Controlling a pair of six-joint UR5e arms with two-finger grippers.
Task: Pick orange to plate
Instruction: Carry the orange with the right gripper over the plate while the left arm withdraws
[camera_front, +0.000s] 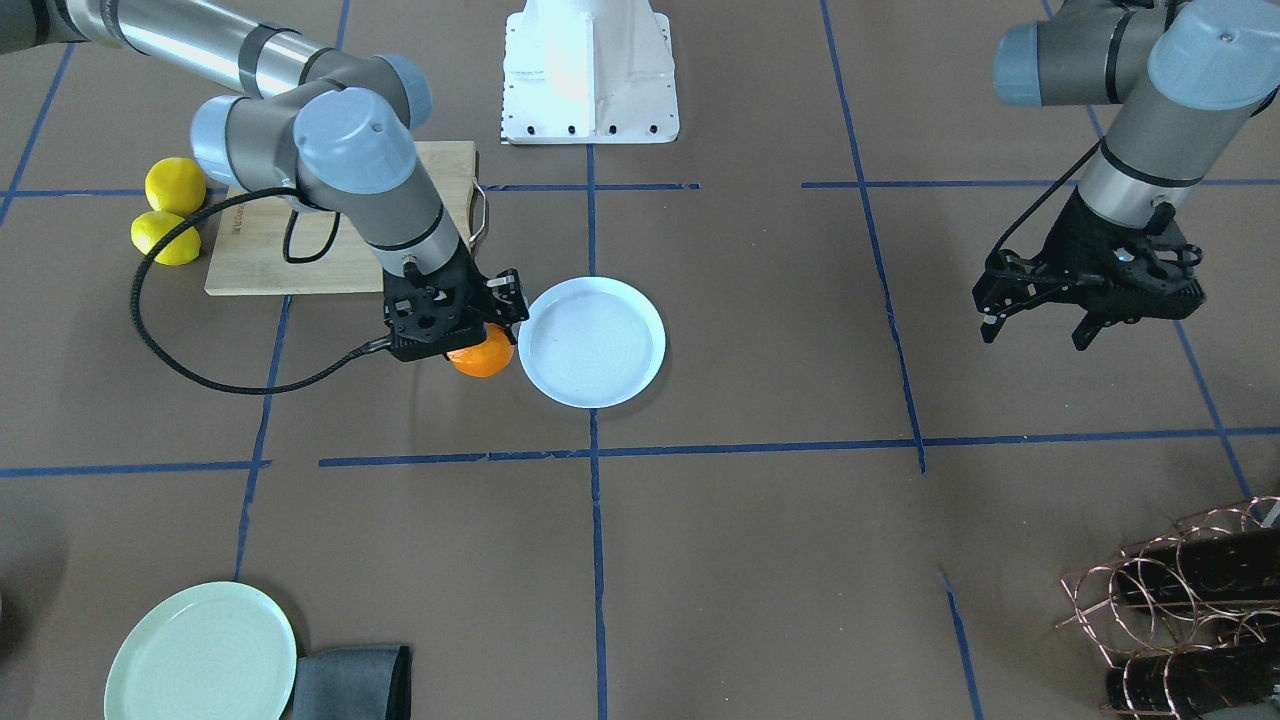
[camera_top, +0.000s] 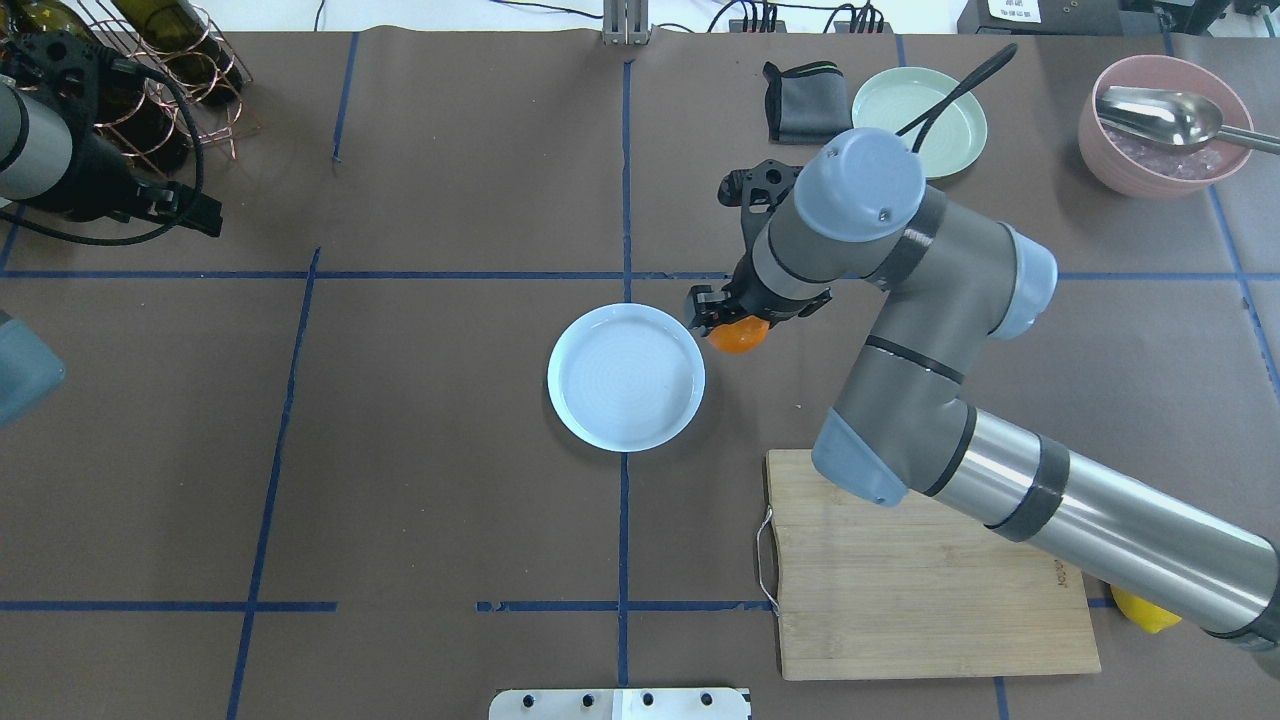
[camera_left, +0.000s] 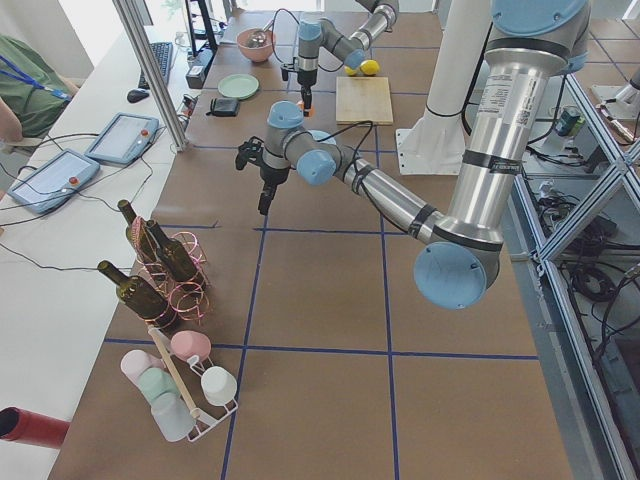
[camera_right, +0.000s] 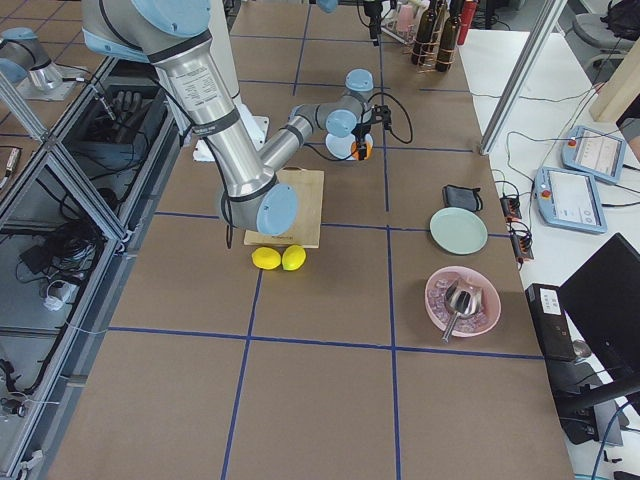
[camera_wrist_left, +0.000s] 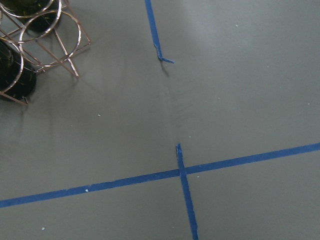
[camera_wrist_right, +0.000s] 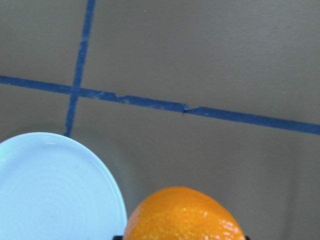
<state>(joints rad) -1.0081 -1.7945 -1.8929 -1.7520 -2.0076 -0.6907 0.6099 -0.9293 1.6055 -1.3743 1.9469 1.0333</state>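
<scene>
My right gripper (camera_front: 470, 335) is shut on the orange (camera_front: 483, 354), a bright round fruit, and holds it low over the table. It hangs right beside the rim of the pale bluish-white plate (camera_front: 592, 342), on that plate's side toward the wooden board. From overhead the orange (camera_top: 738, 336) peeks out under the wrist, just right of the plate (camera_top: 626, 377). The right wrist view shows the orange (camera_wrist_right: 184, 215) at the bottom edge and the plate (camera_wrist_right: 55, 190) at lower left. My left gripper (camera_front: 1035, 335) hangs open and empty, far off to the other side.
A wooden cutting board (camera_front: 330, 230) lies behind the right arm, with two yellow lemons (camera_front: 170, 210) beside it. A pale green plate (camera_front: 200, 655) and a dark folded cloth (camera_front: 350, 682) sit by the operators' edge. A copper bottle rack (camera_front: 1190, 600) and a pink bowl with a spoon (camera_top: 1165, 125) stand at the corners.
</scene>
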